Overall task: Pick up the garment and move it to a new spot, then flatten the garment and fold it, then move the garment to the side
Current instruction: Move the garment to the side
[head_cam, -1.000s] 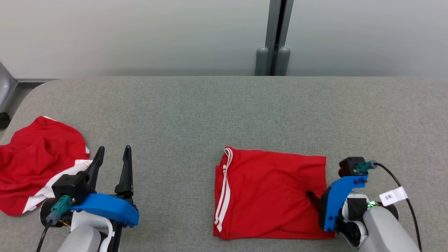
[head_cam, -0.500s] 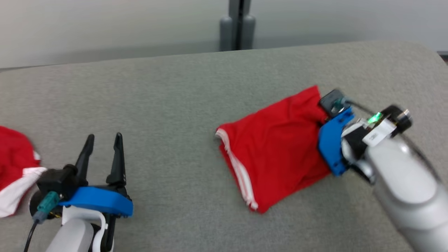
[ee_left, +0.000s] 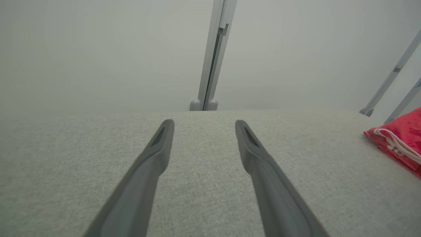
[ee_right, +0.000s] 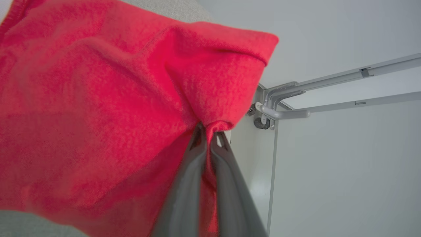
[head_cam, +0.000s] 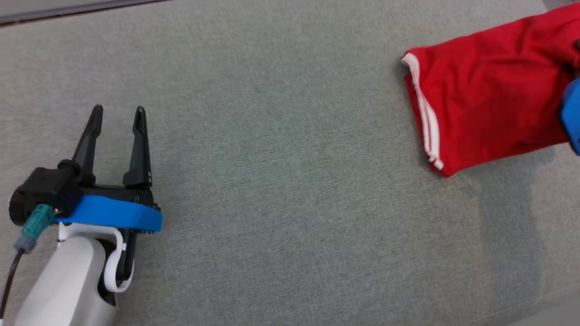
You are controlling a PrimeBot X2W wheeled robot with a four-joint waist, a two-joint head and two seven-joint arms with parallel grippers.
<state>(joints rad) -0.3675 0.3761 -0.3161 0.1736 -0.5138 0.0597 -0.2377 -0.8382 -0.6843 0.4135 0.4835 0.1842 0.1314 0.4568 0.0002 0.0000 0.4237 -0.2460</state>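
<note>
The folded red garment (head_cam: 485,95) with white side stripes lies at the right end of the grey table (head_cam: 281,172); the left wrist view catches its striped corner (ee_left: 399,143). My right gripper (ee_right: 209,135) is shut on a bunched fold of the red cloth (ee_right: 98,108), which fills the left of that view. A bit of its blue mount (head_cam: 572,111) peeks in at the head view's right edge. My left gripper (head_cam: 116,113) hovers open and empty above the table at the left, its fingers (ee_left: 154,154) spread wide.
A grey upright post (ee_left: 210,56) stands against the pale wall behind the table's far edge. Metal frame bars (ee_right: 329,95) run beyond the table's right end. Bare cloth lies between the left gripper and the garment.
The head camera has swung right and down. My right gripper has shut on the garment's right edge and dragged it rightward and away, turning it. The left gripper has stayed open.
</note>
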